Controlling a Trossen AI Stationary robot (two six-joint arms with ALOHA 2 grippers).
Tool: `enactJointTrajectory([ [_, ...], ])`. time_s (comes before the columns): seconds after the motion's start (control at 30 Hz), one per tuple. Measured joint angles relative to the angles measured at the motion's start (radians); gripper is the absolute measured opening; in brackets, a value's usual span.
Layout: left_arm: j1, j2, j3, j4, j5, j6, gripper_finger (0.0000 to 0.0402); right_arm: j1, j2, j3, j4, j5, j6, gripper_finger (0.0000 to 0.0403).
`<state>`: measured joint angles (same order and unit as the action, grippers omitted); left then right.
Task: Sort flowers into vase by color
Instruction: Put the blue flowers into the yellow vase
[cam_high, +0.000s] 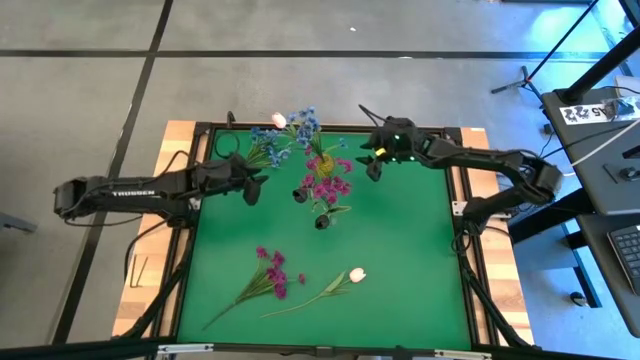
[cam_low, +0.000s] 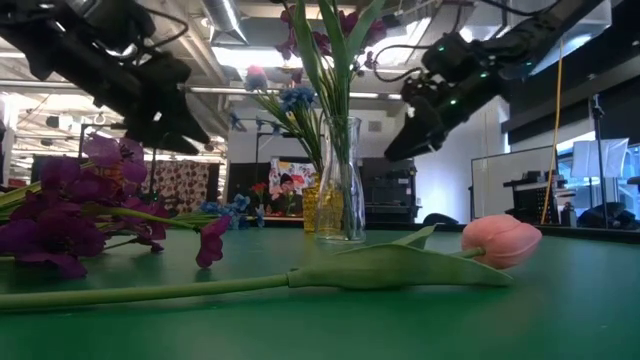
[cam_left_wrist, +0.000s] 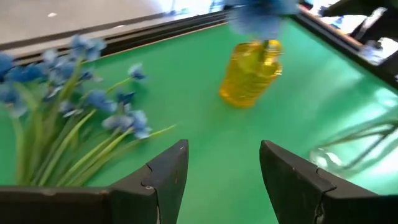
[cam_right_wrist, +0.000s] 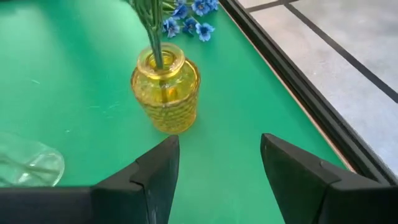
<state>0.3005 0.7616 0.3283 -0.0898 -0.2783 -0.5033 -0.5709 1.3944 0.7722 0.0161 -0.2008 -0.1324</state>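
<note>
Green felt covers the table (cam_high: 400, 260), framed by a dark rim, with grey floor all around it.

The left pincer (cam_high: 254, 190) is held above the table's left side, its fingers spread wide and nothing between them. Loose blue flowers (cam_high: 266, 147) lie on the felt at about one o'clock from it in the high view, just beside it, their stems running toward the pincer and their heads toward the far edge. This arm is judged the nearer to them.

The right pincer (cam_high: 373, 166) is poised near the far edge, likewise spread and empty. A yellow vase (cam_right_wrist: 166, 90) stands near it, at about nine o'clock in the high view, with blue flowers already in it. A clear vase (cam_low: 341, 182) holding magenta flowers stands nearer the middle of the table.

Farther out, toward the near edge, a magenta spray (cam_high: 270, 273) and a pink tulip (cam_high: 355, 274) lie flat, well apart from both pincers, at about six o'clock from the vases; both stems point toward seven or eight o'clock.
</note>
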Motion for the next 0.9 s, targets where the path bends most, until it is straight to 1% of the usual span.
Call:
enactJointTrajectory([
  [0.2,0.075,0.000,0.000,-0.056,0.011,-0.042,0.0192,0.002,-0.124,-0.110,0.075,0.000,0.028,0.0225],
  [0.3,0.105,0.000,0.000,-0.122,0.020,-0.093,0.0192,0.002,-0.213,-0.174,0.106,-0.004,0.049,0.0225],
  [0.4,0.129,0.000,0.000,-0.204,0.020,-0.134,0.0192,0.002,-0.310,-0.246,0.198,-0.044,0.079,0.0225],
  [0.53,0.160,0.000,0.000,-0.230,0.019,-0.144,0.0192,0.002,-0.397,-0.333,0.346,-0.087,0.119,0.0225],
  [0.67,0.190,0.004,0.000,-0.232,0.018,-0.134,0.0192,0.002,-0.421,-0.382,0.428,-0.106,0.125,0.0225],
  [0.8,0.217,0.004,0.004,-0.238,-0.004,-0.089,0.0192,0.002,-0.420,-0.391,0.434,-0.106,0.125,0.0225],
  [0.9,0.240,0.020,0.044,-0.282,-0.004,-0.084,0.0192,0.002,-0.411,-0.393,0.430,-0.126,0.127,0.0225],
])
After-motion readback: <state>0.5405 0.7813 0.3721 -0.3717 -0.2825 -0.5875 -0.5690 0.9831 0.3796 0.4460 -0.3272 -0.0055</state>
